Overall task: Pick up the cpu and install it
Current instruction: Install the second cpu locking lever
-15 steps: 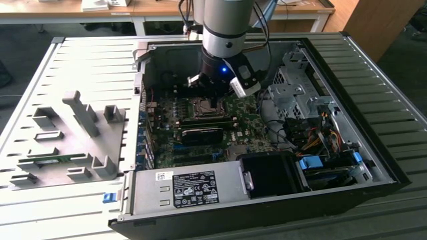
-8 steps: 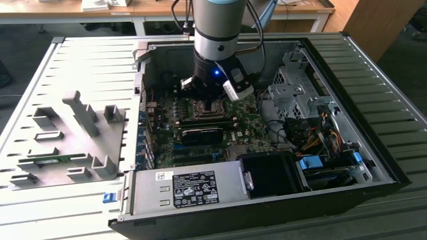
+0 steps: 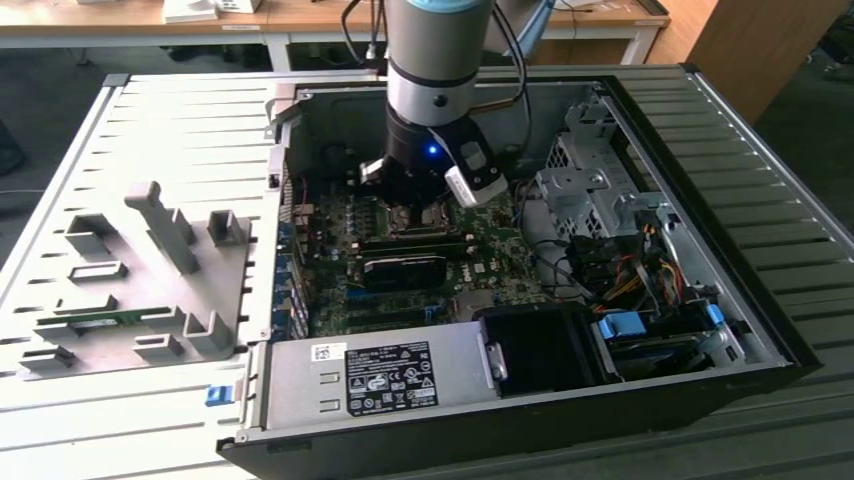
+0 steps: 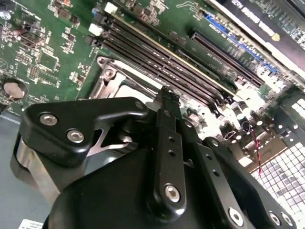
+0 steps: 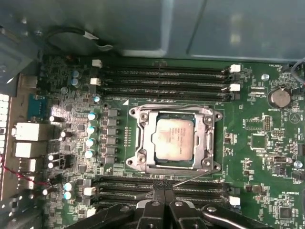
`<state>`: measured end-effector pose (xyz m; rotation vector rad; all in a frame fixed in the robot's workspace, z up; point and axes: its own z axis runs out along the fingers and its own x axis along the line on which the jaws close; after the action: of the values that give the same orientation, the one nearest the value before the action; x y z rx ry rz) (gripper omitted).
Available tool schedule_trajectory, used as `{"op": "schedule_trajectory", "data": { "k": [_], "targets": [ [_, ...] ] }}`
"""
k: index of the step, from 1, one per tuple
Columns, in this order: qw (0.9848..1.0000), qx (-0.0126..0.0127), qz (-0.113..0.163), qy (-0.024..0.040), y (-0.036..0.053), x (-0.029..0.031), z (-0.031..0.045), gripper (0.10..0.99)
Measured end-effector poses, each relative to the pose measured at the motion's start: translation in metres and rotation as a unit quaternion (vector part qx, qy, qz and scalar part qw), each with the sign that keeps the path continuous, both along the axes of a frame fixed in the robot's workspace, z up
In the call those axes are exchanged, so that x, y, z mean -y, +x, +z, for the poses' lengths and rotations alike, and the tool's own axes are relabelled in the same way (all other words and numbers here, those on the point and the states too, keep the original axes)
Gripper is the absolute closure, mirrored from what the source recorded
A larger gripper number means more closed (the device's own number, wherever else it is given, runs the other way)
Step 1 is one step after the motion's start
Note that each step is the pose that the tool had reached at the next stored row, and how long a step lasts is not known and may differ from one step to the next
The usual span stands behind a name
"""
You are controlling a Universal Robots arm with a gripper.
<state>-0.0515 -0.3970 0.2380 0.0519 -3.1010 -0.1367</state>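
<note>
We see the cpu, a flat square chip with a dull silver-grey top, lying level inside its metal-framed socket at the centre of the first wrist view.

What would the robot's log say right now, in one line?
end effector: shut, empty | cpu: seated in socket | arm: above motherboard

— The cpu: what is its top like?
— Dull silver-grey metal, smooth, with a soft sheen. The socket frame around it is brighter bare metal.
— And the board?
— The motherboard is glossy green laminate; its memory slots look like matt black plastic.
— The gripper?
— Satin black, with shiny steel screw heads. The computer case is matt grey sheet metal.
</note>
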Motion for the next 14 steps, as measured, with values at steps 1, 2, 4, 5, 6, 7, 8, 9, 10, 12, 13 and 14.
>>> {"op": "schedule_trajectory", "data": {
  "k": [1,2,4,5,6,7,8,9,10,12,13,14],
  "targets": [
    [1.0,0.0,0.0,0.0,-0.0019,0.0002,0.0,0.98],
    [1.0,0.0,0.0,0.0,-0.0037,0.0002,-0.0003,0.98],
    [1.0,0.0,0.0,0.0001,-0.0058,0.0002,-0.0027,0.98],
    [1.0,0.0,0.0,0.0,-0.0059,0.0003,-0.0044,0.98],
    [1.0,0.0,0.0,0.0001,-0.0059,0.0002,-0.0062,0.98],
    [1.0,0.0,0.0,0.0001,-0.0059,0.0002,-0.008,0.98],
    [1.0,0.0,0.0,0.0,-0.0059,0.0003,-0.0098,0.98],
    [1.0,-0.0001,0.0,0.0,-0.006,0.0003,-0.0117,0.98],
    [1.0,0.0,0.0,0.0001,-0.006,0.0003,-0.0135,0.98],
    [1.0,0.0,0.0,0.0016,-0.006,0.0002,-0.0168,0.98],
    [1.0,0.0,0.0,0.0033,-0.006,0.0009,-0.0175,0.98],
    [1.0,0.0,0.0,0.0062,-0.0062,0.0024,-0.0176,0.98]
  ]
}}
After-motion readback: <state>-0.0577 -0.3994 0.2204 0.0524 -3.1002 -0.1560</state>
